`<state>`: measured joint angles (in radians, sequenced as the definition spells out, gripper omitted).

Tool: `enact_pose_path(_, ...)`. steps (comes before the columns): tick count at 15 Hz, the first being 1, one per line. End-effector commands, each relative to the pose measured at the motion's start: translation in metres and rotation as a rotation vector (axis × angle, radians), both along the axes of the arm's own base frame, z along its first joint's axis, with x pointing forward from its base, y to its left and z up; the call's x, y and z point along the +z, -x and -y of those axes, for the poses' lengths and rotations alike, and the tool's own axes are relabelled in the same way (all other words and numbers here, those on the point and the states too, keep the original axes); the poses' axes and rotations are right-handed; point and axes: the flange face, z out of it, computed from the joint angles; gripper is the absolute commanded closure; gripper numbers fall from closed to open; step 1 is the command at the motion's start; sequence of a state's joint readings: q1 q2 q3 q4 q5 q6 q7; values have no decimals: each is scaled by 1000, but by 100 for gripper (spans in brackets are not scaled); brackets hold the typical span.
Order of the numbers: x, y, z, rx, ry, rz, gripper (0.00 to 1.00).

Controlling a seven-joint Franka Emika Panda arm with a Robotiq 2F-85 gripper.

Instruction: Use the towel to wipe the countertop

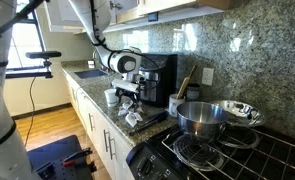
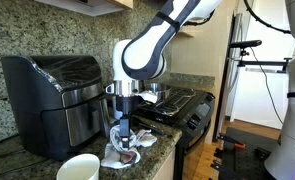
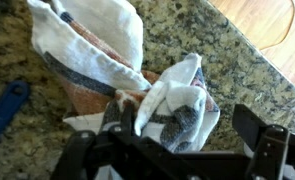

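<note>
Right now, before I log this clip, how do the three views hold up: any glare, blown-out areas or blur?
In an exterior view, the window backlights the kitchen and the steel pot catches glare; in an exterior view, the daylit background is blown out white; in the wrist view, the towel is soft and the hand a dark blur.

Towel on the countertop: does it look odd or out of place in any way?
Yes. The towel is bunched into a crumpled heap on the countertop near its front edge, not spread flat. Nothing looks spilled or damaged.
</note>
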<state>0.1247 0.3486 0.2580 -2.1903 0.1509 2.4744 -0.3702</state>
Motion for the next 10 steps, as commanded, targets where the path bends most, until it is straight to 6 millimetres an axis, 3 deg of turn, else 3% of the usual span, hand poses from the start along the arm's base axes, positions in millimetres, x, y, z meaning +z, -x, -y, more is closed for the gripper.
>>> enact_pose_path(1,-2,-4,1,-5,3,12,0)
enact_pose_path(10,-4,-2,1,1,9,9,0)
